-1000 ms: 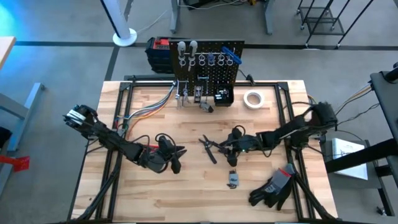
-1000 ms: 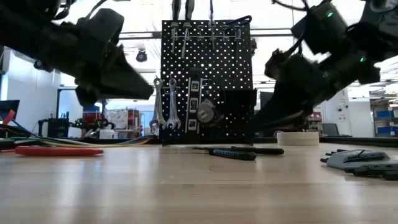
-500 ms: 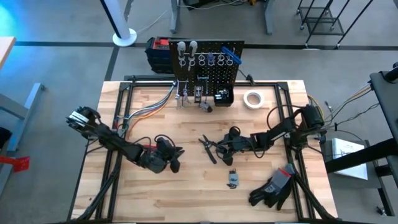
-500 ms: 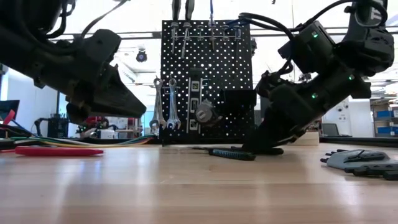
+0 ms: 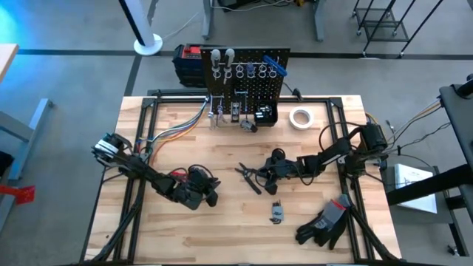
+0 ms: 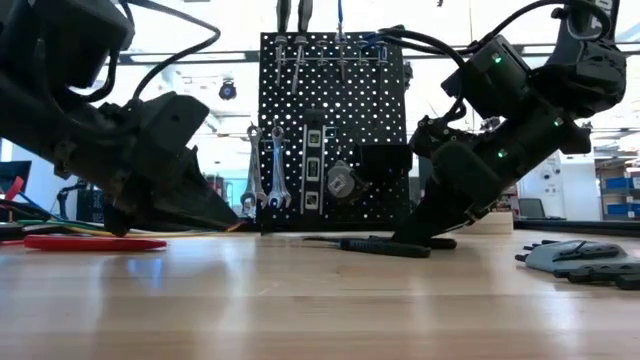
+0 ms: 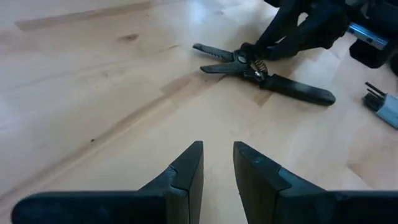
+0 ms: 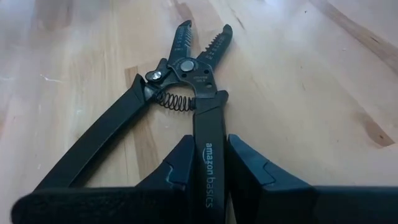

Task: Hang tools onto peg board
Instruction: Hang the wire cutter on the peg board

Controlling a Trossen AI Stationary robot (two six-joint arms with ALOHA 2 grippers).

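Black pliers [image 8: 186, 71] with a spring between the handles lie flat on the wooden table [image 5: 222, 229], near its middle [image 5: 250, 177], jaws spread. My right gripper [image 5: 267, 174] reaches in from the table's right and is shut on one handle. My left gripper [image 7: 217, 155] hovers low over bare wood to the left of the pliers [image 5: 208, 193]. It is open by a narrow gap with nothing in it. The peg board [image 5: 244, 74] stands upright at the far edge, with wrenches and other tools hanging on it [image 6: 265, 165]. My right gripper pinches the pliers' printed handle [image 8: 208, 163] between its two fingers [image 8: 180, 163], a little behind the pivot. The fingers slant down from the table's right and lie along the handle. The pliers rest on the table; the other handle [image 8: 99, 140] splays free.
A small grey tool [image 5: 276, 212] lies nearer the front edge, and black gloves [image 5: 325, 225] lie at the front right. A white tape roll [image 5: 299, 117] sits beside the peg board and a red-and-black box [image 5: 188, 58] behind it. Coloured cables [image 5: 174, 133] run along the table's left.
My right gripper has come down from above the table onto the pliers. My left gripper has sunk toward the tabletop and rolled a little. The pliers lie where they were.
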